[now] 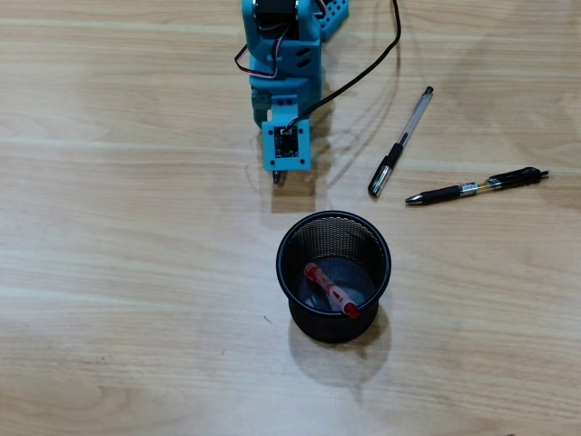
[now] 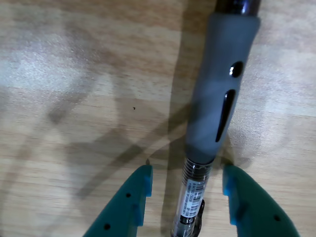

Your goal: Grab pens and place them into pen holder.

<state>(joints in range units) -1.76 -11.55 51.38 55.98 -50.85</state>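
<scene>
Wrist view: gripper (image 2: 186, 182) open, teal fingers (image 2: 134, 197) on either side of the grey-grip pen (image 2: 219, 94) lying on the wooden table (image 2: 74, 98), not clamped. Barcode sticker on its clear barrel; print too small to read. Overhead: red pen (image 1: 331, 291) inside pen holder (image 1: 300, 238); two pens, clear (image 1: 402, 141) and black (image 1: 477, 186), lie right of the arm.
</scene>
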